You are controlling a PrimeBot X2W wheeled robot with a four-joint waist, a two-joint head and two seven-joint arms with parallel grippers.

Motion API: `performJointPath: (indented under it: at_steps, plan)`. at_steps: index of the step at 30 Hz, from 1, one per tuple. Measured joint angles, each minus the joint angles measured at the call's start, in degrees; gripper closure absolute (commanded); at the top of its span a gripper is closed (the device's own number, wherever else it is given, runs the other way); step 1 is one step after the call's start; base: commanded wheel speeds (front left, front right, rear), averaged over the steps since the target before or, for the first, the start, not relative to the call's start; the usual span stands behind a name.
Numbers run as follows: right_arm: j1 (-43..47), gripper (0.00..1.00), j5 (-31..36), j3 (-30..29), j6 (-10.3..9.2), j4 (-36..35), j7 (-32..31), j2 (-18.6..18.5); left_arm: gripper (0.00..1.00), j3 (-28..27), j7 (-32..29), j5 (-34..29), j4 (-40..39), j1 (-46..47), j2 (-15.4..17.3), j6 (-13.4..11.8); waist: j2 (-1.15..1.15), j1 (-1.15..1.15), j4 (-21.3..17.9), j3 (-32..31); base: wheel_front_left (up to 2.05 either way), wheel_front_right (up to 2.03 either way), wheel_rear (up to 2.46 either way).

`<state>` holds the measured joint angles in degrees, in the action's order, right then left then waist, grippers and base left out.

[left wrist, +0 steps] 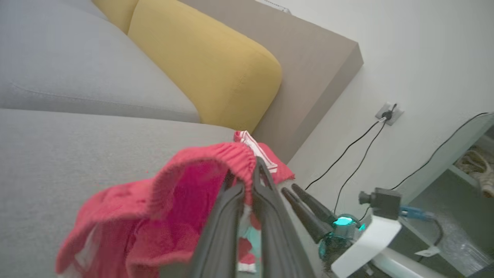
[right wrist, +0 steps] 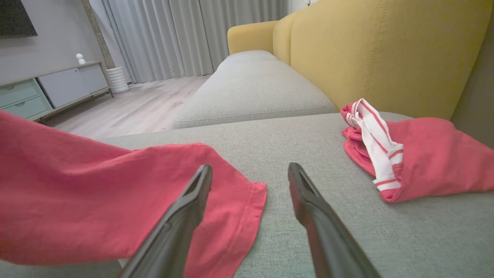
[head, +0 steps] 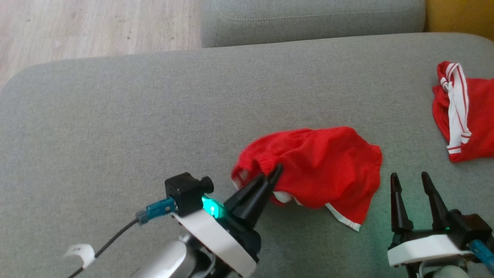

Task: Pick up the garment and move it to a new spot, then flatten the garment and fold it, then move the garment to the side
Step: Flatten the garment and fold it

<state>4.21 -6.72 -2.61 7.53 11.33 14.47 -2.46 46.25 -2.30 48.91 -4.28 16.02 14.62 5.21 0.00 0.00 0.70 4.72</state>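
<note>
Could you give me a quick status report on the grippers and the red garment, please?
Left gripper shut on the red garment's waistband. Right gripper open, empty, beside its hem. Other garment lies apart, far right, not in the way.

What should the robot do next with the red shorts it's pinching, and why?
Probably lift the left arm a little. The left fingers are shut on the waistband edge of the shorts, but the shorts lie crumpled on the sofa, and the right fingers are open, apart from them. Lifting should get the cloth off the sofa, ready to carry.
</note>
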Motion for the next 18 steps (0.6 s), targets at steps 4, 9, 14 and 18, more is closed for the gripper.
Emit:
performJointPath:
  at_steps: [4,9,14,18]
  plan:
    - [0.0,0.0,-1.18,0.67,0.0,0.37,0.0,0.0,1.0,0.34,-4.57,2.0,-8.54,-1.44,0.96,-3.58,0.0,0.0,-0.29,-0.64,0.0,0.0,0.0]
    - [-0.01,0.0,-2.12,1.64,0.0,0.8,0.0,0.0,1.0,0.33,-9.18,4.76,-17.24,-2.25,0.96,-8.84,0.0,0.0,-1.46,-1.27,0.0,0.0,0.0]
    - [0.01,0.0,-2.36,1.98,0.0,1.1,0.0,-0.01,1.0,-2.45,-10.83,7.37,-19.65,-4.31,1.38,-14.5,0.0,0.0,-2.96,-1.63,0.0,0.0,0.0]
    - [0.0,0.0,-2.36,2.16,0.0,1.15,0.0,-0.01,1.0,-7.69,-9.83,8.04,-13.66,-4.33,2.0,-17.44,0.0,0.0,-4.12,-1.26,0.0,0.0,0.0]
